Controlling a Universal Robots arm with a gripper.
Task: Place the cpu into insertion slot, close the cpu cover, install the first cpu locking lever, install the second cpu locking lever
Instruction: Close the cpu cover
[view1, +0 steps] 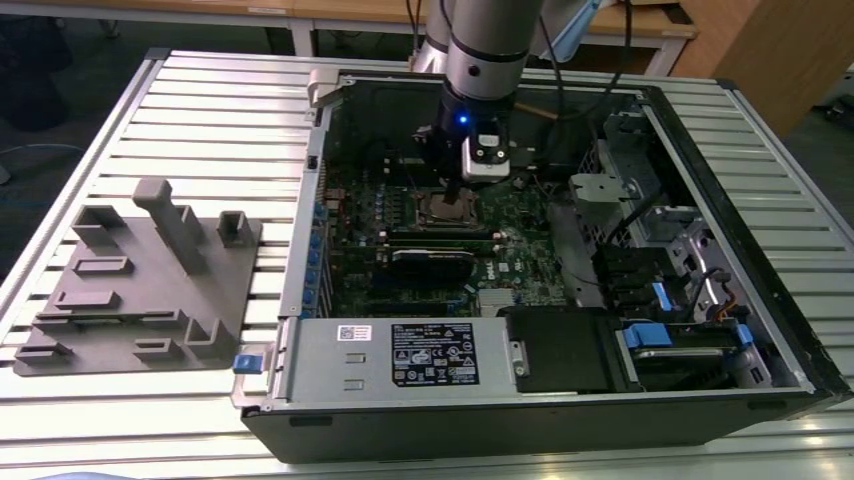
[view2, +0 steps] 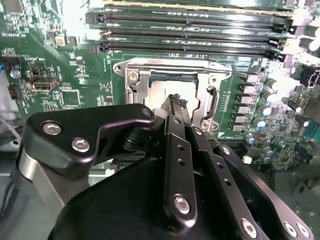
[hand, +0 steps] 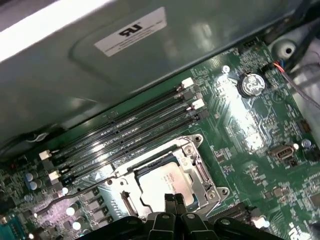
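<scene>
The cpu (hand: 161, 183) lies flat in the insertion slot (view1: 450, 209) on the green motherboard, its silver top showing through the window of the cpu cover (hand: 199, 176). The cover's metal frame lies down around the chip (view2: 159, 92). My gripper (hand: 174, 201) is shut, with nothing seen between its fingers. Its black fingertips (view2: 175, 103) hover just over the chip's edge, in the middle of the socket. In the exterior view the gripper (view1: 455, 188) points straight down at the socket. A thin metal lever rod (view2: 175, 68) runs along one side of the frame.
Several long black memory slots (hand: 125, 131) run close beside the socket. The open computer case wall (view1: 310, 230) surrounds the board, with a power supply (view1: 400, 352) in front and drive bays (view1: 667, 280) at the exterior view's right. A grey fixture (view1: 140, 285) sits on the slatted table.
</scene>
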